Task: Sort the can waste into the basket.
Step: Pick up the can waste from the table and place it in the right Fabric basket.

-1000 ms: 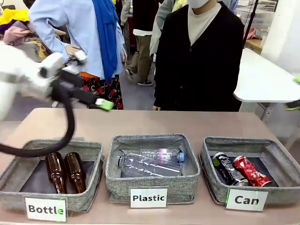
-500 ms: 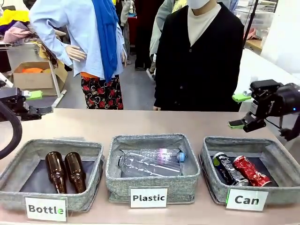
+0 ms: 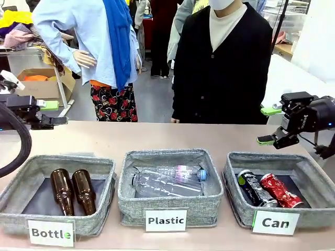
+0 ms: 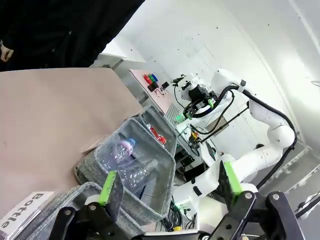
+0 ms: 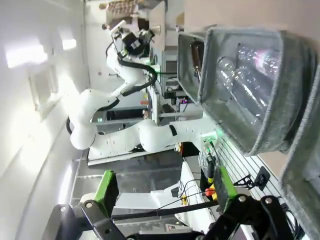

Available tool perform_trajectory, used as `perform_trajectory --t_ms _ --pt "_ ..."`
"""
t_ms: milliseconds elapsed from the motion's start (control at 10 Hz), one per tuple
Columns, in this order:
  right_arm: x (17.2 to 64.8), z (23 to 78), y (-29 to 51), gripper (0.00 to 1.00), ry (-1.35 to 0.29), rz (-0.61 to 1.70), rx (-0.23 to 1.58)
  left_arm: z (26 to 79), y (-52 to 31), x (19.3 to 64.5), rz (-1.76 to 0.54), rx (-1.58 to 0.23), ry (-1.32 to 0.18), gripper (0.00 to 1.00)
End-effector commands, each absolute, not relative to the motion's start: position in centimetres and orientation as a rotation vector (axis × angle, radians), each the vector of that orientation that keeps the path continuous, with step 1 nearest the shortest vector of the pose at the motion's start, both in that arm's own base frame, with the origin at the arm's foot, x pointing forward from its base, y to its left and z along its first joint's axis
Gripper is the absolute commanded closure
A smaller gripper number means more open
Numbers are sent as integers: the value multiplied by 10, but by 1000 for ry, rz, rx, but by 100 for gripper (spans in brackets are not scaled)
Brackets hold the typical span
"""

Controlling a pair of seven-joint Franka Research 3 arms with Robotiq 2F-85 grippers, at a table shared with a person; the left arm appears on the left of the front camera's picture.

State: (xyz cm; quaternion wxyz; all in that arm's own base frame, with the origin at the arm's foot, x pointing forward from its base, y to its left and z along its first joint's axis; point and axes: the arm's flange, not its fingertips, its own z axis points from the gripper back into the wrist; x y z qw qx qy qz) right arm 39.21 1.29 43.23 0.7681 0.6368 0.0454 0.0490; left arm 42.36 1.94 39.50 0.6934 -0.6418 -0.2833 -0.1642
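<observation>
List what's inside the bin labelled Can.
Inside the Can basket two cans lie side by side on its dark floor: a black can with a silver top and a crushed red can. The front wall and label hide the floor's near strip.

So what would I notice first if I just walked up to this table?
Probably the three grey baskets in a row with white labels: brown glass bottles in the left one, clear plastic bottles in the middle one. In the Can basket on the right lie a crushed red can and a black can, side by side. Above the table's two ends hang the left gripper and the right gripper, both open and empty.
</observation>
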Motion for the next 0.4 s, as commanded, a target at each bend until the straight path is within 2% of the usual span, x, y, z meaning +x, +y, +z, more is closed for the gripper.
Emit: perform_trajectory --t_ms 0,300 --pt "391 436 14 0 100 112 1389 394 22 419 -362 -1429 -626 0" --pt "391 436 14 0 100 112 1389 394 22 419 -362 -1429 -626 0"
